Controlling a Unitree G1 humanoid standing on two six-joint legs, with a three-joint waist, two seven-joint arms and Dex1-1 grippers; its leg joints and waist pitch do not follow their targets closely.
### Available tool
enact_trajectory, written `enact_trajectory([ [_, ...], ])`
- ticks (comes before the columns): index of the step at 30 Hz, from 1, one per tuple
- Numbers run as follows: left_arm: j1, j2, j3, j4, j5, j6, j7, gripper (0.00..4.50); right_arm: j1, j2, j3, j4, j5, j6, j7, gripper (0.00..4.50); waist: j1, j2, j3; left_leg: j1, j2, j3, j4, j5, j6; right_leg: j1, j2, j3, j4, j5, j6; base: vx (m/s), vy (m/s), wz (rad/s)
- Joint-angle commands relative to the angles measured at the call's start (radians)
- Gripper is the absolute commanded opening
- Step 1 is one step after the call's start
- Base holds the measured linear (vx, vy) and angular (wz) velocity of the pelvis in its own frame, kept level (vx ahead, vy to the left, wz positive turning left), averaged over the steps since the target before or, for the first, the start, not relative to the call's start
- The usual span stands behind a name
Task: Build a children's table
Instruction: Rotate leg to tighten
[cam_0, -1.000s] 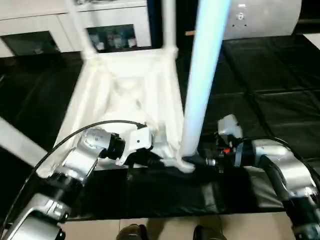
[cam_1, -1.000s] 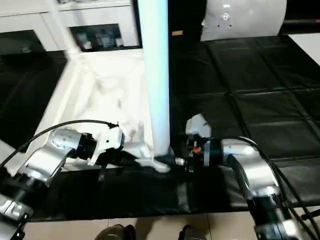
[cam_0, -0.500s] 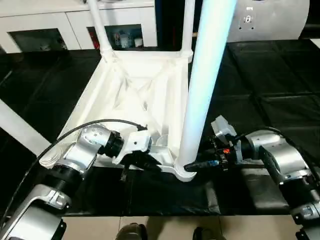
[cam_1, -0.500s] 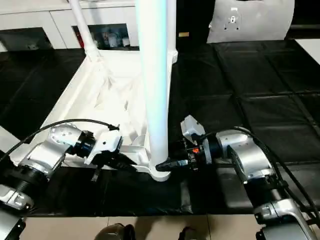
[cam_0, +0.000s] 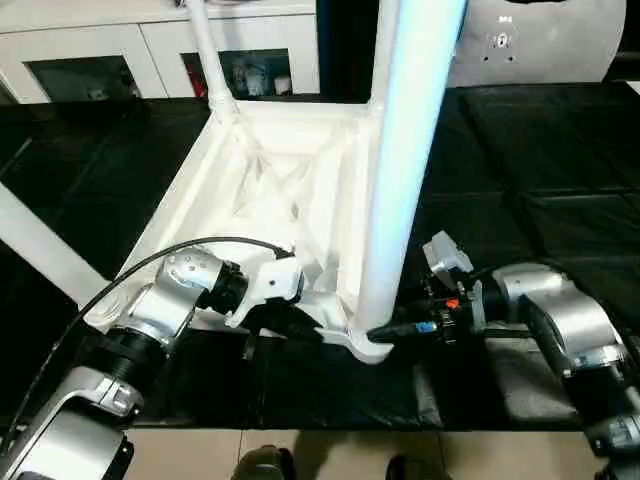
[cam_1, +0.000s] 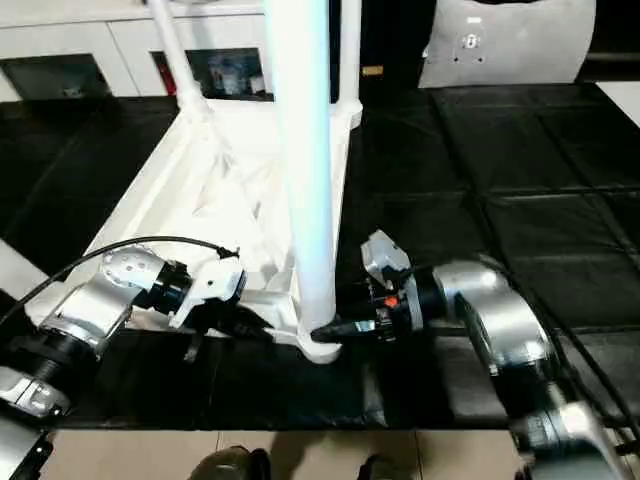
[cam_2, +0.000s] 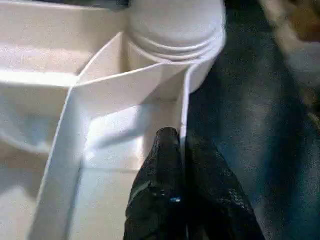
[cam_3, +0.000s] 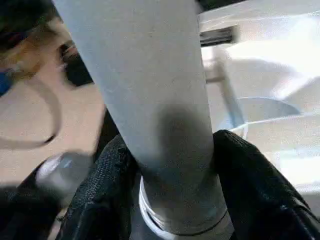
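table top (cam_0: 270, 200) upside down on mat (cam_0: 520, 150) | near-right leg (cam_0: 400, 170) upright in its corner socket | cabinet (cam_0: 150, 50) behind table top | cushion (cam_0: 540, 40) behind-right of table top

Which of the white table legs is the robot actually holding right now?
The near-corner leg, standing upright closest to the robot: the right gripper clasps its base. The two far legs stand untouched.

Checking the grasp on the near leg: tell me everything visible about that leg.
The near leg is a long, smooth, round white plastic post, standing upright in the near corner socket of the upside-down table top. Its upper end runs out of view. The right gripper is closed around its base just above the socket, one black finger on each side. The left gripper pinches the top's rim beside the socket.
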Motion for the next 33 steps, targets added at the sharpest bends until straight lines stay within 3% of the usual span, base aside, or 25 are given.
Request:
enact_trajectory([
  [1, 0.011, -0.056, 0.014, -0.049, -0.003, 0.071, 0.114, 0.0, 0.03, 0.068, 0.047, -0.055, 0.011, 0.035, -0.079, 2.05, -0.006, -0.023, -0.065, 0.014, 0.054, -0.017, -0.079, -0.24, 0.061, 0.052, -0.067, 0.053, -0.085, -0.439, -0.181, 0.0, 0.0, 0.0],
  [3, 0.032, -0.087, 0.027, -0.096, 0.01, 0.128, 0.19, 0.0, 0.072, 0.121, 0.043, -0.082, -0.027, 0.024, -0.188, 2.05, -0.02, -0.023, -0.057, 0.015, 0.052, -0.02, -0.085, -0.288, 0.039, 0.046, -0.066, 0.052, -0.095, -0.51, -0.151, 0.0, 0.0, 0.0],
  [5, 0.043, -0.109, 0.031, -0.125, 0.018, 0.168, 0.236, 0.0, 0.091, 0.153, 0.041, -0.094, -0.047, 0.025, -0.256, 2.04, -0.036, -0.024, -0.049, 0.013, 0.046, -0.027, -0.09, -0.34, 0.023, 0.049, -0.066, 0.045, -0.104, -0.602, -0.111, 0.0, 0.0, 0.0],
  [8, 0.049, -0.138, 0.035, -0.156, 0.034, 0.223, 0.307, 0.0, 0.111, 0.209, 0.033, -0.111, -0.072, 0.038, -0.37, 2.03, -0.066, -0.018, -0.037, 0.036, 0.04, -0.034, -0.09, -0.458, 0.0, 0.037, -0.066, 0.029, -0.133, -0.746, -0.052, 0.0, 0.0, 0.0],
  [9, 0.048, -0.151, 0.039, -0.162, 0.042, 0.24, 0.339, 0.0, 0.115, 0.232, 0.03, -0.115, -0.081, 0.043, -0.412, 2.01, -0.078, -0.019, -0.037, 0.034, 0.039, -0.041, -0.094, -0.481, -0.006, 0.044, -0.066, 0.021, -0.14, -0.76, -0.03, 0.0, 0.0, 0.0],
  [11, 0.044, -0.195, 0.056, -0.184, 0.063, 0.299, 0.426, 0.0, 0.118, 0.305, 0.015, -0.111, -0.124, 0.051, -0.559, 1.99, -0.092, -0.015, -0.037, 0.028, 0.038, -0.048, -0.099, -0.507, -0.011, 0.049, -0.065, 0.009, -0.147, -0.754, -0.011, 0.0, 0.0, 0.0],
  [13, 0.037, -0.228, 0.069, -0.19, 0.071, 0.335, 0.476, 0.0, 0.11, 0.361, -0.003, -0.093, -0.148, 0.05, -0.66, 1.99, -0.11, -0.01, -0.037, 0.033, 0.041, -0.054, -0.105, -0.552, -0.019, 0.049, -0.061, -0.003, -0.153, -0.724, -0.01, 0.0, 0.0, 0.0],
  [15, 0.031, -0.251, 0.076, -0.195, 0.08, 0.362, 0.522, 0.0, 0.1, 0.401, -0.01, -0.077, -0.17, 0.044, -0.733, 1.99, -0.131, 0.004, -0.033, 0.036, 0.052, -0.065, -0.122, -0.647, -0.025, 0.064, -0.058, -0.022, -0.152, -0.651, -0.013, -0.028, 0.052, -0.11],
  [16, 0.029, -0.259, 0.08, -0.196, 0.085, 0.369, 0.539, 0.0, 0.095, 0.414, -0.011, -0.071, -0.177, 0.041, -0.755, 1.99, -0.138, 0.004, -0.03, 0.034, 0.056, -0.07, -0.129, -0.684, -0.027, 0.068, -0.055, -0.026, -0.148, -0.627, -0.013, -0.021, 0.056, -0.1],
  [17, 0.022, -0.28, 0.088, -0.192, 0.091, 0.384, 0.571, 0.0, 0.083, 0.445, -0.016, -0.056, -0.191, 0.035, -0.807, 1.98, -0.14, 0.014, -0.032, 0.032, 0.063, -0.076, -0.141, -0.741, -0.038, 0.078, -0.055, -0.018, -0.128, -0.567, -0.021, 0.0, 0.0, 0.0],
  [18, 0.01, -0.3, 0.097, -0.183, 0.101, 0.389, 0.613, 0.0, 0.068, 0.476, -0.021, -0.038, -0.207, 0.031, -0.861, 1.98, -0.146, 0.005, -0.029, 0.042, 0.056, -0.071, -0.142, -0.761, -0.046, 0.061, -0.055, -0.012, -0.134, -0.569, -0.036, 0.0, 0.0, 0.0],
  [19, -0.009, -0.335, 0.11, -0.172, 0.112, 0.406, 0.682, 0.0, 0.041, 0.527, -0.029, -0.007, -0.242, 0.027, -0.963, 1.98, -0.15, 0.004, -0.029, 0.049, 0.049, -0.068, -0.135, -0.754, -0.047, 0.053, -0.058, -0.013, -0.142, -0.599, -0.038, 0.0, 0.0, 0.0],
  [20, -0.015, -0.351, 0.116, -0.171, 0.118, 0.415, 0.711, 0.0, 0.031, 0.547, -0.034, 0.003, -0.258, 0.027, -1.003, 1.98, -0.158, 0.001, -0.028, 0.056, 0.034, -0.063, -0.115, -0.699, -0.035, 0.046, -0.067, -0.023, -0.168, -0.683, -0.021, 0.0, 0.0, 0.0],
  [21, -0.015, -0.351, 0.116, -0.171, 0.118, 0.415, 0.711, 0.0, 0.031, 0.547, -0.034, 0.003, -0.258, 0.027, -1.003, 1.98, -0.162, 0.001, -0.03, 0.055, 0.027, -0.062, -0.103, -0.646, -0.021, 0.051, -0.071, -0.035, -0.181, -0.726, 0.002, 0.0, 0.0, 0.0],
  [22, -0.023, -0.369, 0.119, -0.17, 0.125, 0.425, 0.737, 0.0, 0.023, 0.568, -0.037, 0.014, -0.278, 0.029, -1.045, 1.98, -0.163, -0.001, -0.03, 0.049, 0.027, -0.062, -0.103, -0.627, -0.012, 0.058, -0.072, -0.038, -0.184, -0.723, 0.013, 0.0, 0.0, 0.0],
  [23, -0.023, -0.369, 0.119, -0.17, 0.125, 0.425, 0.737, 0.0, 0.023, 0.568, -0.037, 0.014, -0.278, 0.029, -1.045, 1.98, -0.164, 0.004, -0.031, 0.038, 0.033, -0.064, -0.109, -0.607, -0.004, 0.066, -0.071, -0.035, -0.178, -0.689, 0.016, 0.0, 0.0, 0.0],
  [25, -0.032, -0.385, 0.119, -0.166, 0.127, 0.425, 0.754, 0.0, 0.023, 0.572, -0.03, 0.025, -0.298, 0.003, -1.066, 1.98, -0.166, 0.004, -0.033, 0.04, 0.036, -0.062, -0.111, -0.609, -0.001, 0.063, -0.076, -0.038, -0.177, -0.654, 0.008, 0.0, 0.0, 0.0],
  [26, -0.033, -0.385, 0.118, -0.166, 0.126, 0.425, 0.757, 0.0, 0.026, 0.569, -0.033, 0.026, -0.296, -0.013, -1.065, 2.33, -0.164, 0.001, -0.035, 0.041, 0.032, -0.059, -0.107, -0.589, 0.002, 0.058, -0.078, -0.035, -0.178, -0.649, 0.001, 0.0, 0.0, 0.0],
  [27, -0.033, -0.383, 0.117, -0.166, 0.125, 0.423, 0.756, 0.0, 0.029, 0.565, -0.036, 0.024, -0.293, -0.025, -1.062, 2.67, -0.161, 0.001, -0.038, 0.04, 0.03, -0.057, -0.103, -0.558, 0.009, 0.056, -0.083, -0.029, -0.175, -0.637, -0.013, 0.0, 0.0, 0.0],
  [28, -0.031, -0.373, 0.114, -0.167, 0.123, 0.415, 0.746, 0.0, 0.036, 0.557, -0.046, 0.017, -0.282, -0.043, -1.051, 2.7, -0.16, 0.002, -0.039, 0.036, 0.032, -0.057, -0.103, -0.543, 0.012, 0.059, -0.084, -0.027, -0.171, -0.622, -0.021, 0.0, 0.0, 0.0],
  [29, -0.023, -0.355, 0.111, -0.171, 0.122, 0.408, 0.723, 0.0, 0.048, 0.54, -0.064, 0.006, -0.263, -0.063, -1.019, 2.73, -0.158, 0.003, -0.044, 0.026, 0.036, -0.058, -0.107, -0.509, 0.02, 0.065, -0.083, -0.02, -0.161, -0.57, -0.041, 0.0, 0.0, 0.0],
  [31, -0.01, -0.33, 0.105, -0.177, 0.121, 0.39, 0.691, 0.0, 0.061, 0.507, -0.08, -0.007, -0.244, -0.099, -0.97, 2.94, -0.15, 0.005, -0.052, 0.023, 0.043, -0.054, -0.107, -0.455, 0.031, 0.066, -0.082, -0.008, -0.147, -0.464, -0.083, 0.0, 0.0, 0.0],
  [33, 0.004, -0.305, 0.099, -0.186, 0.114, 0.377, 0.656, 0.0, 0.074, 0.468, -0.093, -0.028, -0.223, -0.118, -0.914, 3.21, -0.142, 0.004, -0.059, 0.007, 0.046, -0.049, -0.105, -0.369, 0.056, 0.077, -0.077, 0.004, -0.119, -0.304, -0.146, 0.0, 0.0, 0.0],
])
